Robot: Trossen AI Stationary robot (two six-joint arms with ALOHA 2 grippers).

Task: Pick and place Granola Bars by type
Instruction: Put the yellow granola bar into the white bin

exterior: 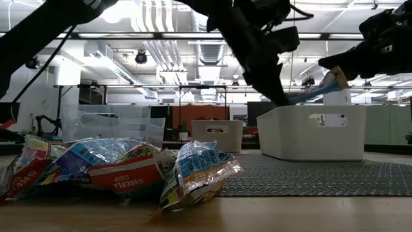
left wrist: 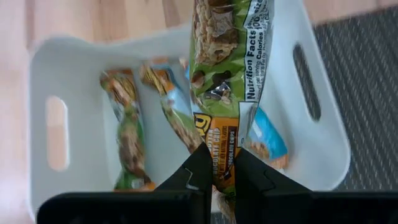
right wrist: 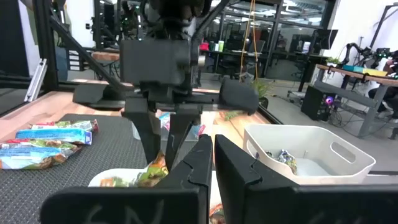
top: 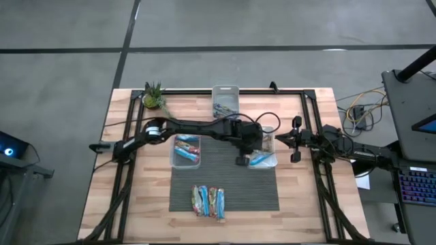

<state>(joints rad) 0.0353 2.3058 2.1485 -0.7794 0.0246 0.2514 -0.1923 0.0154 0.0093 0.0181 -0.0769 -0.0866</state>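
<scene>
- Left tool [left wrist: 217, 167], clenched on a green-and-orange shiny-wrapped granola bar [left wrist: 227, 81], hangs over the white plastic bin [top: 262, 160] right of centre, w/ similar bars inside.
- Advice: lower bar flat btw those bars, then release; keep clear of bin wall.
- Right tool [right wrist: 213, 163] waits at right edge, fingers pressed together, empty.
- Wooden tabletop [top: 306, 204] w/ dark ribbed mat [top: 245, 190]; unsorted bars [top: 208, 201] lie near edge. Workshop room behind.

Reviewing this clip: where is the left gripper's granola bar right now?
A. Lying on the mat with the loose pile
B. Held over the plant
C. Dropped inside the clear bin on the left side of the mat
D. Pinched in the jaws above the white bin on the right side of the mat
D: the left gripper pinches a green-and-orange granola bar hanging over the white bin, which already holds other bars.
</scene>
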